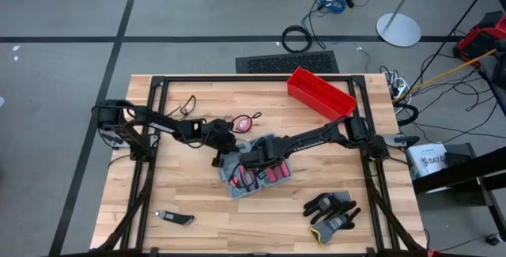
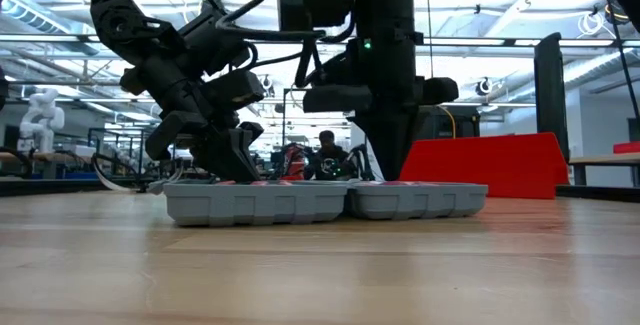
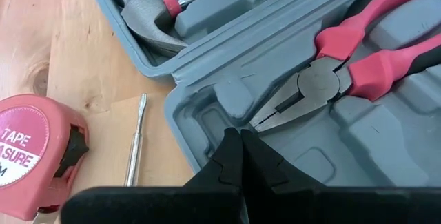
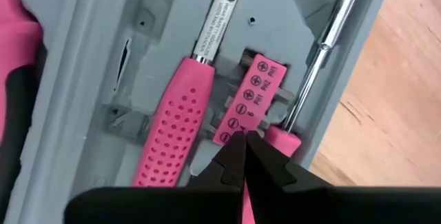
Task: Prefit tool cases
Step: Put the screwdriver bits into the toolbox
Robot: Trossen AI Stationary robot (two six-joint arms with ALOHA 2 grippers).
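The grey tool case (image 1: 254,170) lies open and flat on the table's middle, both halves (image 2: 320,201) resting on the wood. Its moulded inside holds pink-handled pliers (image 3: 358,62), a hammer (image 4: 172,124), a screwdriver (image 4: 318,62) and a pink bit strip (image 4: 253,96). My left gripper (image 3: 240,140) is shut, slanting down onto the case's corner beside the pliers' nose. My right gripper (image 4: 241,141) is shut and points steeply down over the bit strip. My left gripper sets its shut fingertips (image 3: 231,148) on the case's moulded inside (image 3: 213,117) near a rounded corner, just short of the pliers' nose. It comes slanting down from the table's left. The case stays flat on the table. My right gripper has its shut fingertips (image 4: 234,156) at the lower end of the pink bit strip (image 4: 238,122), coming from above. Whether they press on it or hover just over it, I cannot tell.
A pink tape measure (image 3: 31,151) and a loose metal bit shaft (image 3: 136,138) lie on the wood beside the case's corner. A red bin (image 1: 320,92) stands at the far right. Black gloves (image 1: 332,213) and a small knife (image 1: 175,218) lie near the front edge.
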